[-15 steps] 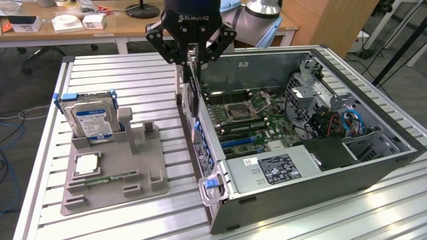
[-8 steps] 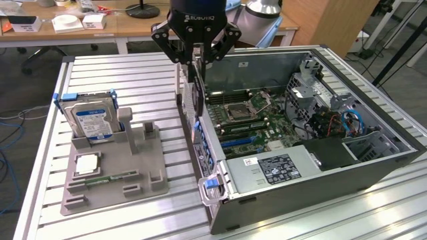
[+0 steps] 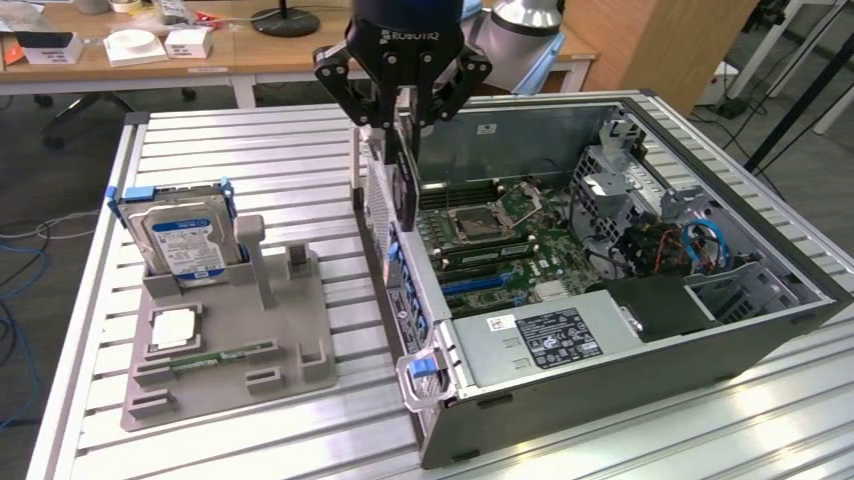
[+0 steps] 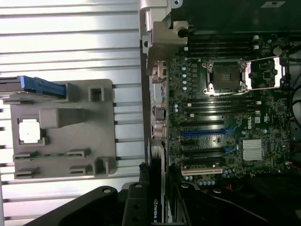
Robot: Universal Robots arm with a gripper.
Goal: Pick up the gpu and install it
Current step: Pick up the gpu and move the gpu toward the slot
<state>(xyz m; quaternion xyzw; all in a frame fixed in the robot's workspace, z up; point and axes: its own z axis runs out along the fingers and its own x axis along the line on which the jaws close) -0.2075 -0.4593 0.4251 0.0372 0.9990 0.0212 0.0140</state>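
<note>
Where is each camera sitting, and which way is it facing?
Exterior view: raised, off the arm, looking down on the table, case and fixture; the gripper shows, holding the gpu above the case's edge.
Wrist view: on the wrist, looking down past the gripper and gpu at the motherboard and fixture.
Both share the gripper, gpu, motherboard and fixture.

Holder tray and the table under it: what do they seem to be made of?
The holder tray looks like matte grey plastic, possibly 3D-printed: an even, dull colour and blocky slots and posts. The table looks like bare aluminium: silvery ribbed slats with a soft sheen and light glare.
</note>
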